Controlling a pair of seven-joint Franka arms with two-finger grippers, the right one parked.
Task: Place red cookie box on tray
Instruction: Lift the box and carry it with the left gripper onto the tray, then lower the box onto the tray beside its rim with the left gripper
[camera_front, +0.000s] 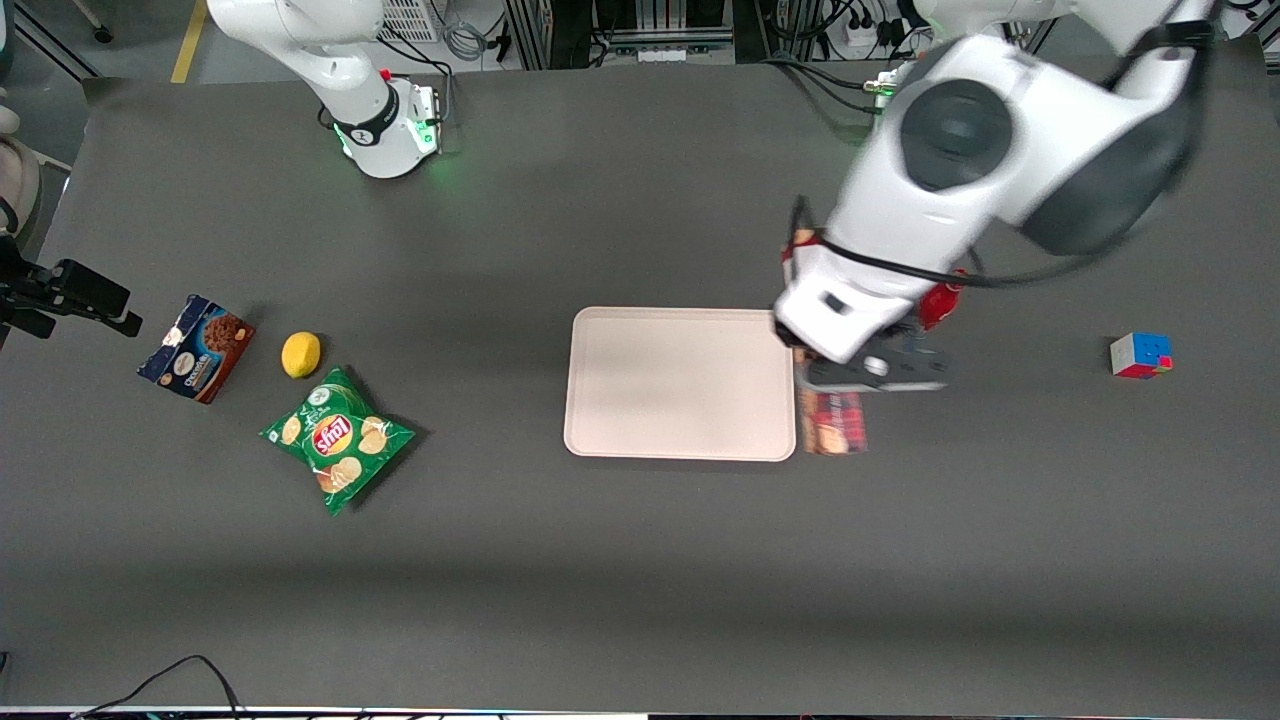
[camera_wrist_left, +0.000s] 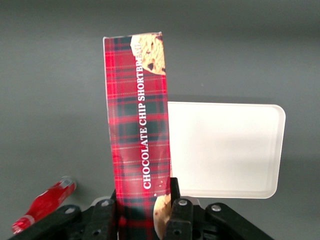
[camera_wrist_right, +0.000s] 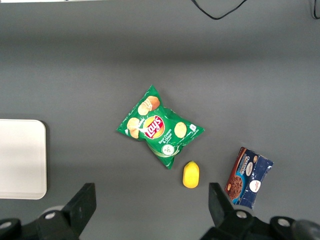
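Bare tray (camera_front: 680, 385) right beside claw (camera_wrist_left: 145, 220) gripping red cookie box (camera_wrist_left: 137, 125). Only red bottle (camera_wrist_left: 42, 205) close by.

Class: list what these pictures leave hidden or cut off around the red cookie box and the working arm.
- Front view: the arm hides most of the red cookie box and red bottle.
- Wrist view: the gripper, shut on the box, hides its lower end.
- Tray: fully visible.

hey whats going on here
The working arm's tool is shut on the red cookie box, fingers on either side of one end. The box is held up just beside the tray, along its edge toward the working arm's end of the table, not on it yet. The tray has nothing on it. A red bottle lies on the table near the tool.
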